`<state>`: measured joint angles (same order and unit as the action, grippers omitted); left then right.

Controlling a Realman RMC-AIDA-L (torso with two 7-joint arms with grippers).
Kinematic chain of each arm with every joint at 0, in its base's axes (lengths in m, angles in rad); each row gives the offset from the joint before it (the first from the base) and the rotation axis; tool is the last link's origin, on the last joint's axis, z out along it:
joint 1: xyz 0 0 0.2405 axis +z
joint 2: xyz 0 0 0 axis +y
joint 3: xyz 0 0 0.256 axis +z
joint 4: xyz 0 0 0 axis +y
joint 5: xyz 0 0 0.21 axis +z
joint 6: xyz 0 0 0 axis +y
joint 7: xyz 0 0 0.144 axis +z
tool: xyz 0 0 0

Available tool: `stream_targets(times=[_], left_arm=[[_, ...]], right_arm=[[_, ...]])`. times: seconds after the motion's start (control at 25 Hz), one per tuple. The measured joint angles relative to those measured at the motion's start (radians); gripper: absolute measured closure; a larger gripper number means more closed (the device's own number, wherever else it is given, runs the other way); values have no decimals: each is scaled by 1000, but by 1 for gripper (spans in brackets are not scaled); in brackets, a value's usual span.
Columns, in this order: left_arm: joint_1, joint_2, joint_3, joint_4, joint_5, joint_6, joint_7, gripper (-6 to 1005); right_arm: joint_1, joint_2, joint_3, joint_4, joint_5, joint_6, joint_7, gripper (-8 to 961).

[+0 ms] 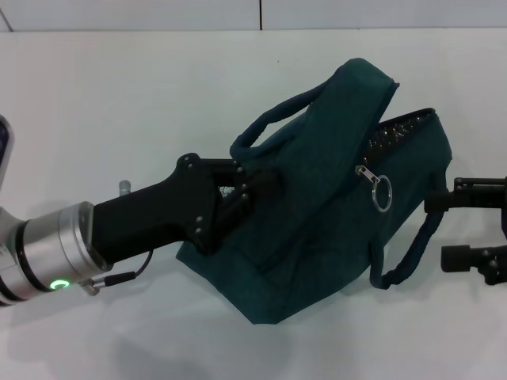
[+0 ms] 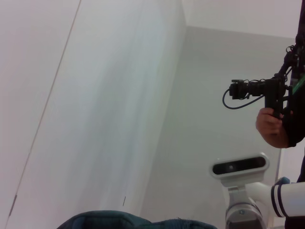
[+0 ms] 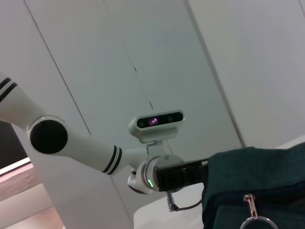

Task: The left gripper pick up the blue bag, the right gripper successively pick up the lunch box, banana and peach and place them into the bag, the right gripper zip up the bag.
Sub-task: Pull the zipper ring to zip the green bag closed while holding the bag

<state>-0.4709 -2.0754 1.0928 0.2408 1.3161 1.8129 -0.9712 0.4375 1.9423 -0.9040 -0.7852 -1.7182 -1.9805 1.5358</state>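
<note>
The dark teal-blue bag (image 1: 317, 206) sits tilted on the white table (image 1: 95, 119), its mouth partly open along the zipper teeth (image 1: 400, 127). A metal ring zipper pull (image 1: 383, 192) hangs on its side. My left gripper (image 1: 245, 190) is shut on the bag's edge below the handle (image 1: 273, 117). My right gripper (image 1: 440, 231) is open at the bag's right end, its fingers on either side of the side strap (image 1: 404, 265). The bag also shows in the right wrist view (image 3: 259, 183) and the left wrist view (image 2: 133, 220). The lunch box, banana and peach are out of view.
The table's far edge meets a pale wall (image 1: 238, 14). In the left wrist view a person (image 2: 279, 124) holds a camera rig beside my right wrist camera (image 2: 238, 167). The right wrist view shows my left arm (image 3: 181, 174).
</note>
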Motion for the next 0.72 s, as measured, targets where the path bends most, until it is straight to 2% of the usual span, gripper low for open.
stream_targets(times=[0.28,0.52,0.72], left_arm=[[0,0,1,0,0,0,-1,945],[0,-1,2,0,0,0,-1,945],[2,-2,2,0,1,1,-1,945]], right_arm=[[-6,24,13,-1,6,5,-67,148],[3,67,12,6,9,49,-87,149],[5,71,11,12,19,79,-84,150]])
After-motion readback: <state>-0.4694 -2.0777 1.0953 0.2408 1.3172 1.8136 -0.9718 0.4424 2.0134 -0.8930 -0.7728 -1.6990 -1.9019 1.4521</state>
